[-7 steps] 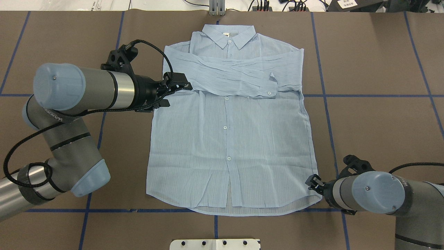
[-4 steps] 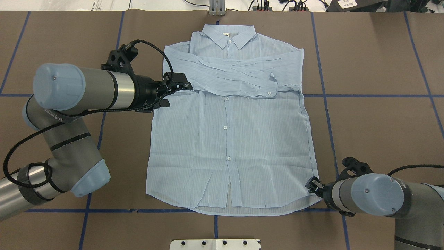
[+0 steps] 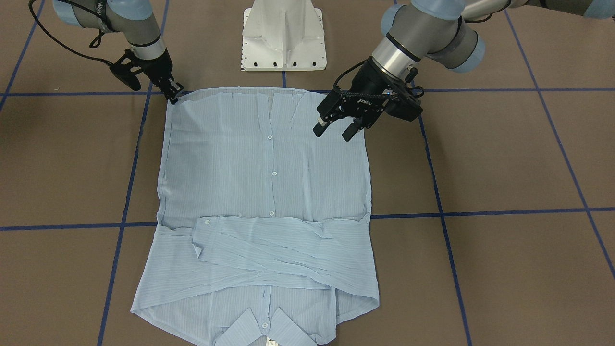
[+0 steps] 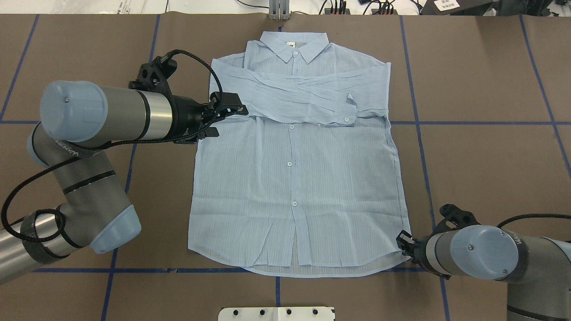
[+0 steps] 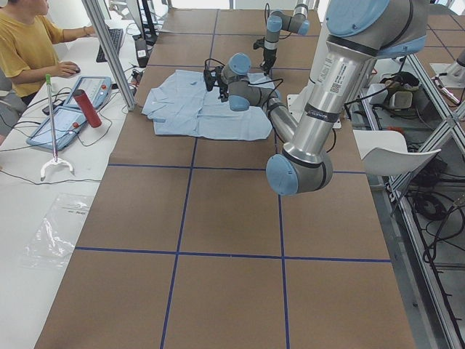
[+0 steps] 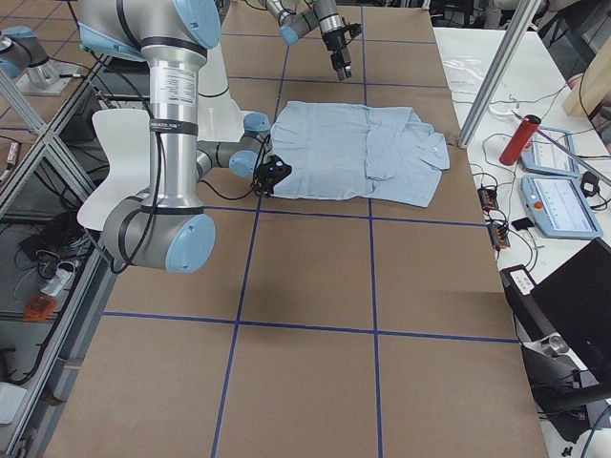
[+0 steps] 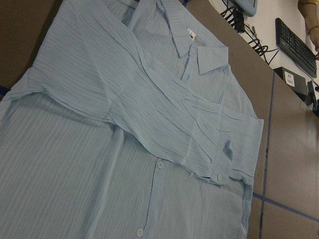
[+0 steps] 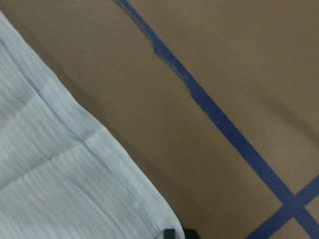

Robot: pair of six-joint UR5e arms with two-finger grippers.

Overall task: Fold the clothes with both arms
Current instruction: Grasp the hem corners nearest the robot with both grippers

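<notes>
- The shirt lies flat and button-side up in the middle of the table. In the overhead view its collar is at 12 o'clock and its hem at 6.
- Both sleeves are crossed over the chest, so the sleeve fold looks done. The body is not yet folded.
- The left gripper hangs over the shirt's edge at about 10 o'clock, just below the sleeve band. Its jaws are apart and it holds nothing.
- The right gripper is down at the hem corner at about 5 o'clock. Its wrist view shows its tips right at that corner. They are closing on the cloth but have not yet shut.
- The step in hand is probably taking hold of the body for its first fold, and the right arm is nearer to ready.
- If the fold is hem to collar, the left gripper needs to drop to the 7 o'clock corner and pinch it.
- Both arms should then lift together and carry the hem toward 12 o'clock. The cloth is thin, so uneven lifting would likely drag or wrinkle it.
</notes>
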